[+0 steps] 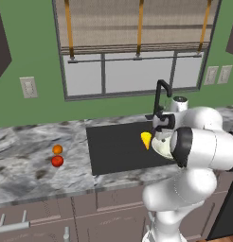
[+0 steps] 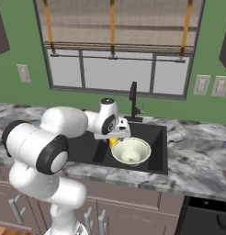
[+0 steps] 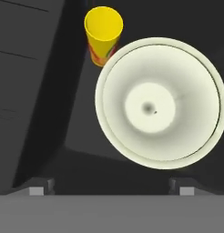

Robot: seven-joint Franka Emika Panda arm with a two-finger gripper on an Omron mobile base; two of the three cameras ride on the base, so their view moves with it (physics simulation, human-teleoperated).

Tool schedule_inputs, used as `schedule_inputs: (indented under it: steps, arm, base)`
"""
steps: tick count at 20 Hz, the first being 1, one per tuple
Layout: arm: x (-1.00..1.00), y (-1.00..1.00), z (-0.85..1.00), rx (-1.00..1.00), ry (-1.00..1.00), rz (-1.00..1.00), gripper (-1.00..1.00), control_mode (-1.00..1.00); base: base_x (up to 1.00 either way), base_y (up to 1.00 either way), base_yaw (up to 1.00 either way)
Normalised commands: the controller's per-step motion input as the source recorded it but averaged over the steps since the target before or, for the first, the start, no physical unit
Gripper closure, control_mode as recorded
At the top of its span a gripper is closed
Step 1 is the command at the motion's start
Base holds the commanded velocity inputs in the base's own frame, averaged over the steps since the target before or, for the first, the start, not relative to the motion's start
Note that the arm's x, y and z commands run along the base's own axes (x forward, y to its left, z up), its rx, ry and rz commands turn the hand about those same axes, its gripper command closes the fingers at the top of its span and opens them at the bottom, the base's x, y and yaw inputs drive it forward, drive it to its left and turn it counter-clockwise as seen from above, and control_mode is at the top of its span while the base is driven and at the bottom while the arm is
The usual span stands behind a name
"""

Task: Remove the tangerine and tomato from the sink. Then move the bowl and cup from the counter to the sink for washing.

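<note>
Spread wide and empty, the two-finger gripper [image 3: 112, 190] hangs over the black rectangular sink [image 2: 154, 133], where the wide cream-white bowl [image 3: 159, 103] and small yellow cup [image 3: 103, 28] sit side by side (apparently set there for washing).

Arm [image 2: 64, 133] bent forward; tool [image 3: 111, 191] facing down, jaws wide apart.

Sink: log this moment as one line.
black sink: cream bowl, yellow cup inside | counter: tangerine, tomato | gripper: open, empty
</note>
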Motion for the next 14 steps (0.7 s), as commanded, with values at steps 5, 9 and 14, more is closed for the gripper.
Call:
schedule_inputs:
  steps: [5,9,14]
  arm:
    - [-0.4,0.03,0.42,0.14,-0.01,-0.1,-1.0,-1.0]
    - [-0.4,0.07,0.38,0.11,-0.03,-0.08,-1.0,-1.0]
    - [-0.34,0.09,0.39,0.02,-0.02,-0.08,-1.0,-1.0]
  base:
    - [0.0,0.0,0.0]
    - [0.0,0.0,0.0]
    - [0.0,0.0,0.0]
